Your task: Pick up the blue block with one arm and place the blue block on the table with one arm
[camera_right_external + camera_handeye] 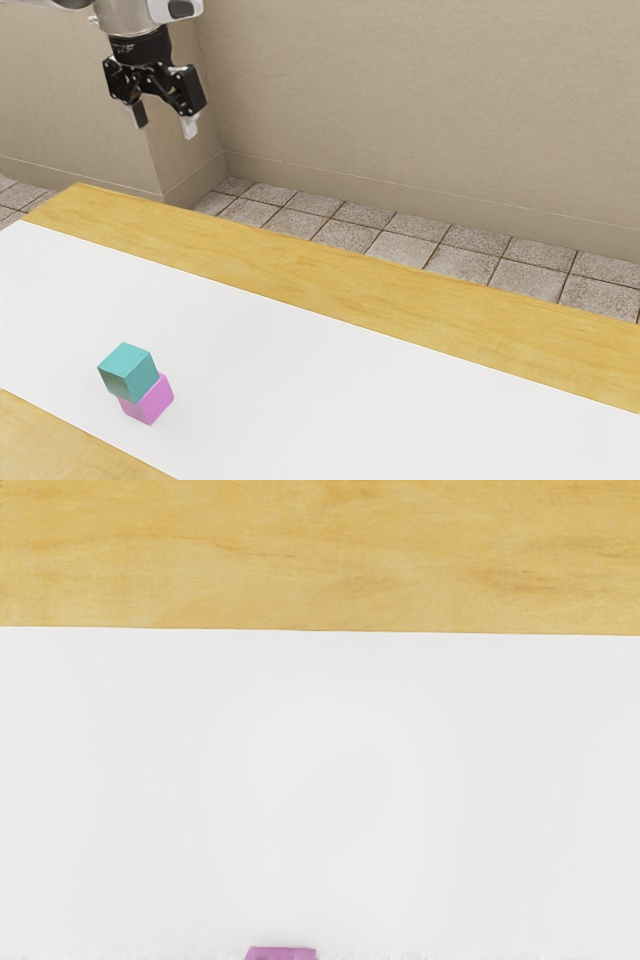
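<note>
Two stacked cubes face you in the exterior view's lower left, the teal-blue block (128,370) resting on the pink block (152,401). The upper one hides the lower one's top and much of its body, so you cannot tell how squarely they meet. Your blue block is sharp-cornered and plain, with a lighter top and a darker side that fades to a brownish grey near its lower corner; its far faces are turned away from you. The pink one beneath looks just as smooth and flat-sided. Under both lies a matte white runner (330,390), straight-edged, along a yellow wooden table (330,262) with wavy grain. In the wrist view you get a purple-pink sliver (282,953), cut off by the frame, too little to give you its full shape. Well apart from the blocks, and higher, your black gripper (165,124) hangs with its fingers spread and nothing between them. The pale arm (132,18) above it is cropped. Behind, you have speckled square floor tiles (345,236) and a beige, faintly textured wall (420,90).
</note>
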Robot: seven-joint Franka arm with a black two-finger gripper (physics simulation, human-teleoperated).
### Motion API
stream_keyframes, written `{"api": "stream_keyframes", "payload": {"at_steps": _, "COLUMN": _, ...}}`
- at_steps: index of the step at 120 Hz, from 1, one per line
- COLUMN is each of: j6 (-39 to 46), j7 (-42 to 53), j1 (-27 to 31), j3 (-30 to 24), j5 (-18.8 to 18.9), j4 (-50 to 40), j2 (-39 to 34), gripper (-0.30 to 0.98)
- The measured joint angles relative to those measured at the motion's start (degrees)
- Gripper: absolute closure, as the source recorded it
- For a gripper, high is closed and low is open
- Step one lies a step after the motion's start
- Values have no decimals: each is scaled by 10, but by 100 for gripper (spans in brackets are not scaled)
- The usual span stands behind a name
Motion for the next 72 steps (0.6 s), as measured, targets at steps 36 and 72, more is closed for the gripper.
{"api": "stream_keyframes", "payload": {"at_steps": 36, "j6": -52, "j7": -6, "j1": 9, "j3": -8, "j5": 0, "j4": 126, "j2": -1, "gripper": 0}}
{"api": "stream_keyframes", "payload": {"at_steps": 72, "j6": -87, "j7": -9, "j1": 23, "j3": -30, "j5": 1, "j4": 159, "j2": 23, "gripper": 0}}
